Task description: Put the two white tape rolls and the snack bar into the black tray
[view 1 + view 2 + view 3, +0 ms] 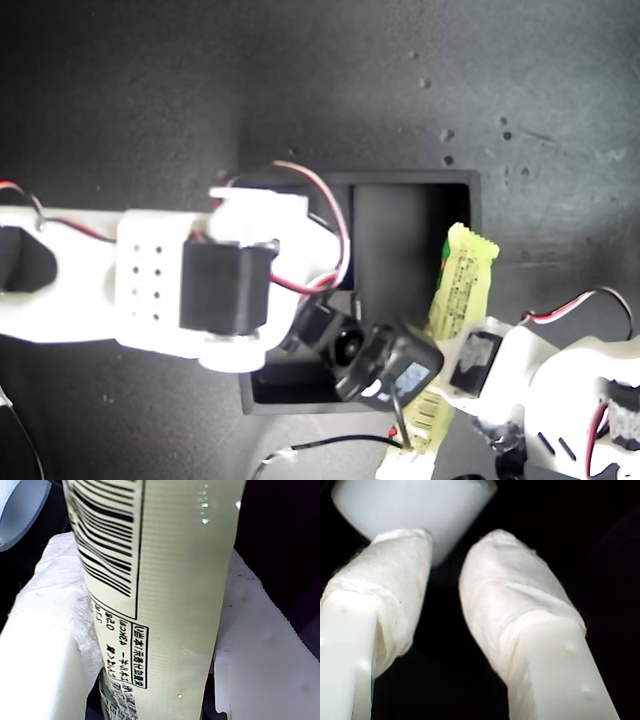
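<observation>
Between my first claw [160, 645] pads sits the snack bar [165, 580], clamped, slanting over the black tray [410, 185] wall. My second claw [445, 570] gapes, a white tape roll [415, 505] just beyond its tips.

A hobby robotics bench or small lab is suggested: a dark, speckled worktop [150, 90] is seen, with exposed red and black wiring [330, 205] on white printed arms [90, 280].
</observation>
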Controlling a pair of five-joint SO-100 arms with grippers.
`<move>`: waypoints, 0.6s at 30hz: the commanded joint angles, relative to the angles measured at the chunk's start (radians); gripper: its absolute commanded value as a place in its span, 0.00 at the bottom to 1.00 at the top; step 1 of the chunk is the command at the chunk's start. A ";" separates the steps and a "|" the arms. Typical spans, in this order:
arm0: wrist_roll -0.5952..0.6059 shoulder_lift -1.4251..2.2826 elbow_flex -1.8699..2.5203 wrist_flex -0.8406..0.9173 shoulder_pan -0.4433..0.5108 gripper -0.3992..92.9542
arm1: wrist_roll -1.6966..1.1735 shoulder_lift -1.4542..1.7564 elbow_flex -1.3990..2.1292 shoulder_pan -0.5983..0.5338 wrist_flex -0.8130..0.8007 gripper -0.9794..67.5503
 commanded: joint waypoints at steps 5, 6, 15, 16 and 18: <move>-0.020 0.087 0.057 0.020 -0.003 0.08 | -0.747 0.011 0.028 -0.011 -0.026 0.10; -0.023 0.103 0.075 0.020 -0.003 0.09 | -0.746 0.011 0.040 -0.014 -0.028 0.14; 0.041 0.377 0.281 0.020 -0.014 0.26 | -0.718 0.011 0.049 -0.057 0.156 0.43; 0.041 0.422 0.321 0.020 -0.023 0.26 | -0.713 0.011 0.026 -0.058 0.196 0.44; 0.020 0.529 0.428 0.020 -0.046 0.26 | -0.707 0.011 -0.046 -0.049 0.290 0.43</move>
